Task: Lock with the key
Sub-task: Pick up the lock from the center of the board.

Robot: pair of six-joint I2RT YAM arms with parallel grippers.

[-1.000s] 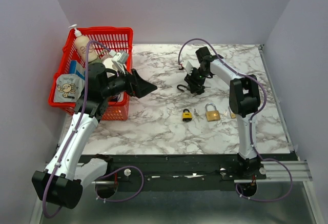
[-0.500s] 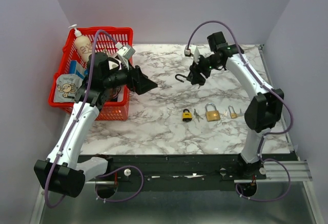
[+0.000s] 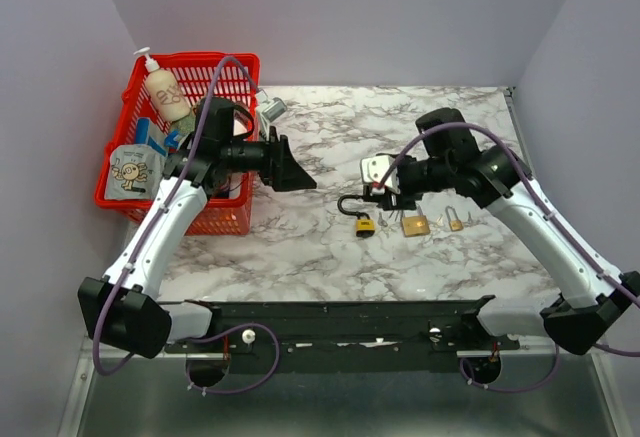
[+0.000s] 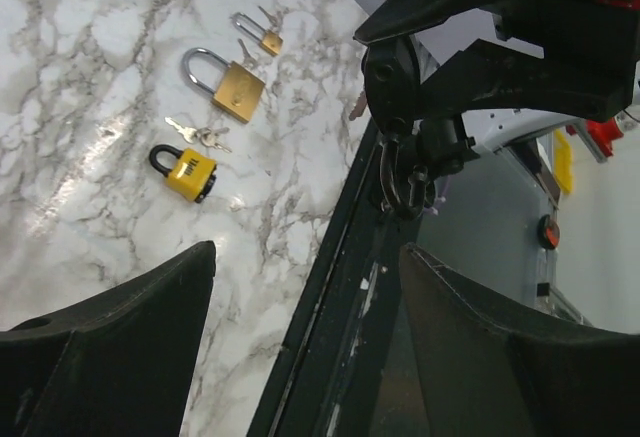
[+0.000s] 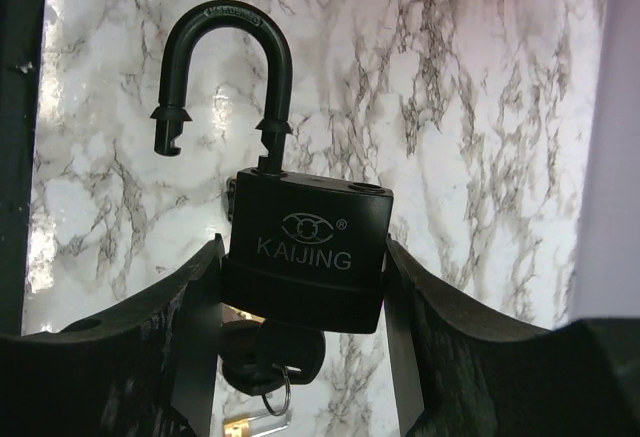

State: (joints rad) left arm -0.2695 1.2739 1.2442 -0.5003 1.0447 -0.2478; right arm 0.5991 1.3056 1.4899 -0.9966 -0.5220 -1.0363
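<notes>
Top view: the body of the black padlock (image 3: 347, 201) is largely hidden by the right gripper (image 3: 380, 197). Only the hooked shackle is seen, projecting left above the marble tabletop (image 3: 330, 257). Loose keys can be made out there.

Right wrist view: the lock body is seen clamped at its sides between the two fingers (image 5: 190, 317), clear of the table. KAIJING is read on its face. The shackle is raised and swung aside, with one leg out of its hole. A black-headed key (image 5: 272, 355) with a ring is seen under the body, partly covered; how far it is seated cannot be told.

The left gripper (image 4: 305, 257) is held apart with nothing between its fingers, beside the red basket (image 3: 230, 60).

Left wrist view and top view: loose keys (image 4: 200, 135) are noted between a yellow padlock (image 4: 188, 171) and a brass padlock (image 4: 228, 85).
</notes>
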